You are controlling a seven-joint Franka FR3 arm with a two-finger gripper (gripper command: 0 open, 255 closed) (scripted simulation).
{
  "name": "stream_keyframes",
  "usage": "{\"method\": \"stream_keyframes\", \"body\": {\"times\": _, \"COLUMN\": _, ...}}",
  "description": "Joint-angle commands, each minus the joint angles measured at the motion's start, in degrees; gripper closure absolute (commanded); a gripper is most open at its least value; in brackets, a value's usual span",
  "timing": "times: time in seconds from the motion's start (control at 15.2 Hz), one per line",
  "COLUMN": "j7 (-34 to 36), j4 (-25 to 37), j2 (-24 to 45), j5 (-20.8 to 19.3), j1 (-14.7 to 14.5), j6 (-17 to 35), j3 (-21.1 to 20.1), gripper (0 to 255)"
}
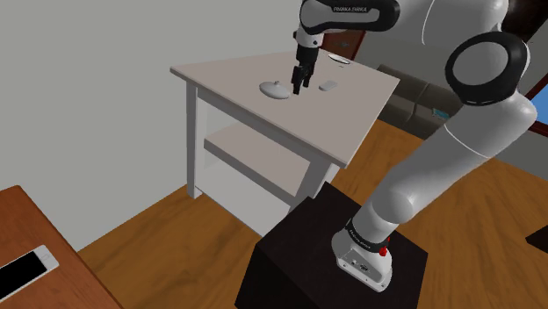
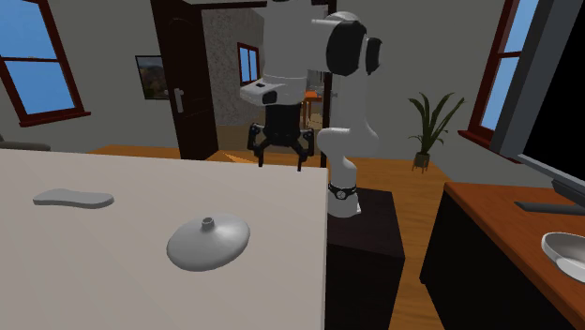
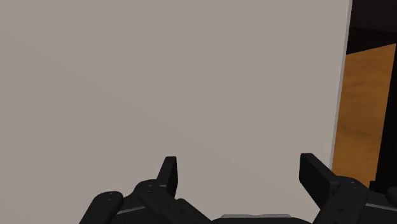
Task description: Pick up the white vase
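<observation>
The white vase (image 1: pixel 274 89) is a squat, flattened disc with a short neck, and it rests on the pale table (image 1: pixel 351 123). In the second exterior view the vase (image 2: pixel 208 242) lies near the camera, well short of the arm. My black gripper (image 1: pixel 299 86) hangs open above the table with nothing between its fingers. The second exterior view has the gripper (image 2: pixel 280 161) over the table's far edge, on the stand's side. In the wrist view the gripper (image 3: pixel 240 162) looks down on bare tabletop (image 3: pixel 159 83), with the table's edge close by.
A flat grey slab (image 2: pixel 73 198) lies on the table apart from the vase; the same slab (image 1: pixel 328 85) sits well away from the gripper. A brown cabinet (image 2: pixel 487 225) holds a grey bowl (image 2: pixel 567 253). A phone (image 1: pixel 26 268) lies on a wooden desk.
</observation>
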State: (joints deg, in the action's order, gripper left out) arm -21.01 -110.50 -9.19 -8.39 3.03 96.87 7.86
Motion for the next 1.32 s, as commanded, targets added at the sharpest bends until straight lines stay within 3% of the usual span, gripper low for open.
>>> {"method": "stream_keyframes", "body": {"times": 0.0, "j7": -1.6, "j4": 4.51, "j2": 4.45, "j5": 0.42, "j1": 0.31, "j6": 0.38, "j3": 0.69, "gripper": 0}}
{"method": "stream_keyframes", "body": {"times": 0.53, "j7": -7.63, "j4": 27.87, "j2": 23.41, "j5": 3.48, "j1": 2.52, "j6": -2.65, "j3": 2.22, "gripper": 0}}
{"method": "stream_keyframes", "body": {"times": 0.92, "j7": -11.31, "j4": 53.98, "j2": 40.9, "j5": 6.32, "j1": 5.68, "j6": -10.4, "j3": 2.21, "gripper": 0}}
{"method": "stream_keyframes", "body": {"times": 1.25, "j7": -10.83, "j4": 47.31, "j2": 39.2, "j5": 6.05, "j1": 5.28, "j6": -5.47, "j3": 2.17, "gripper": 0}}
